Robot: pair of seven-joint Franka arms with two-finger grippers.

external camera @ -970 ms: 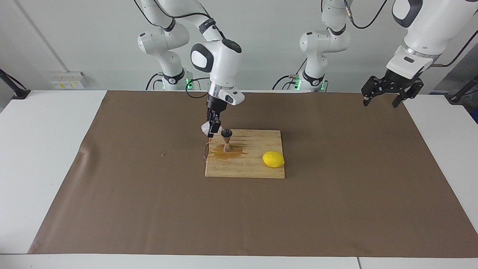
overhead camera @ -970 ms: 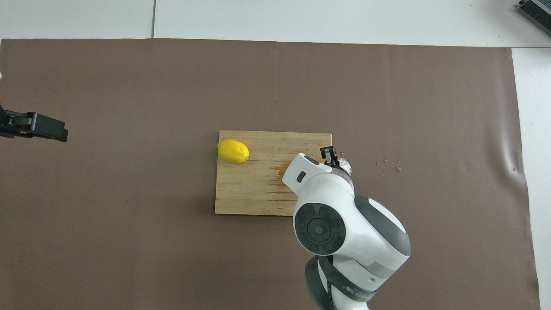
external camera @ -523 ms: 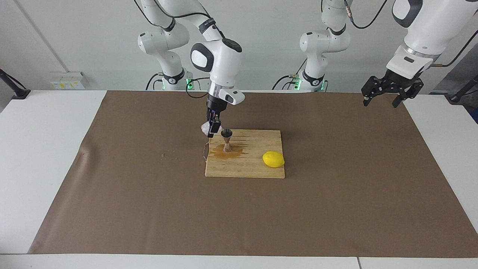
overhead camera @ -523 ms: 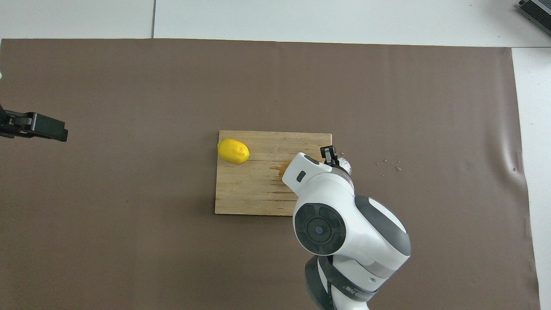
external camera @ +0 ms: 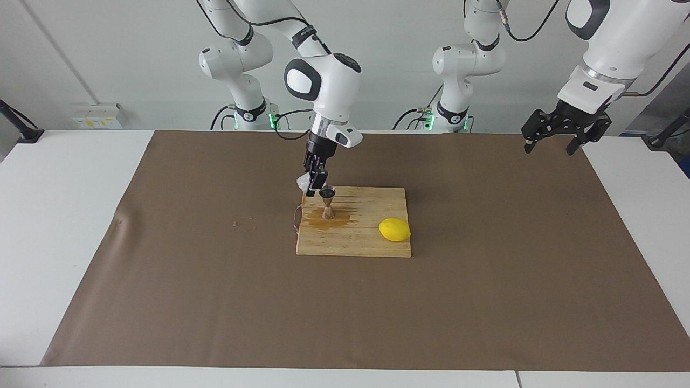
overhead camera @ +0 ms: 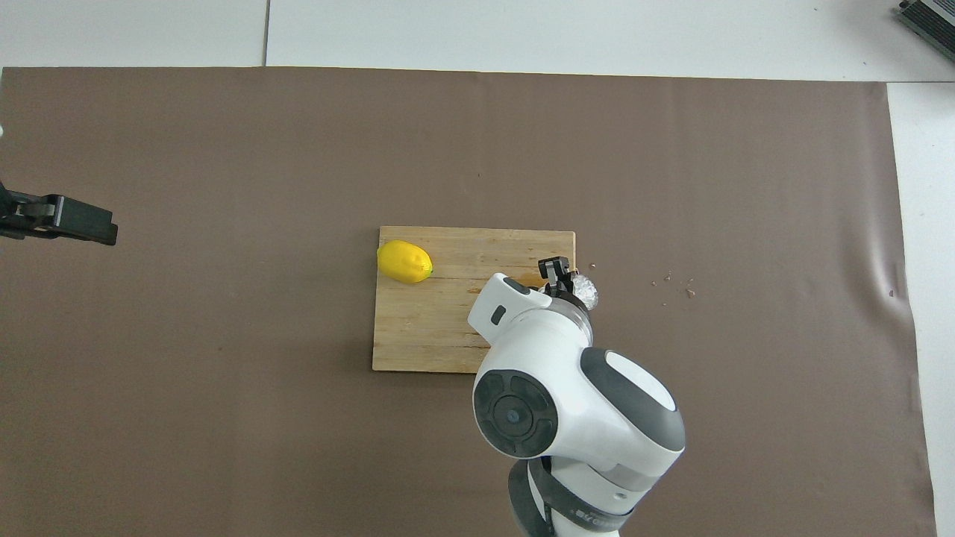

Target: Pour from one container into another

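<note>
My right gripper (external camera: 315, 186) is shut on the small translucent crinkled cup (external camera: 302, 181), held in the air over the corner of the wooden board (external camera: 372, 243) at the right arm's end. The gripper's tip hangs just beside the mouth of the steel hourglass jigger (external camera: 326, 202), which stands upright on the board. In the overhead view the cup (overhead camera: 584, 288) peeks out beside the right gripper (overhead camera: 555, 270), and the arm hides the jigger. My left gripper (external camera: 549, 147) waits open, raised over the mat's corner at the left arm's end.
A wet brown stain (external camera: 326, 220) spreads on the board around the jigger's foot. A yellow lemon (external camera: 394, 229) lies on the board toward the left arm's end. Small crumbs (external camera: 237, 223) dot the brown mat (external camera: 215, 302) toward the right arm's end.
My right gripper has shifted slightly with the cup toward the jigger, bringing the cup closer to its mouth. The left arm has not moved.
</note>
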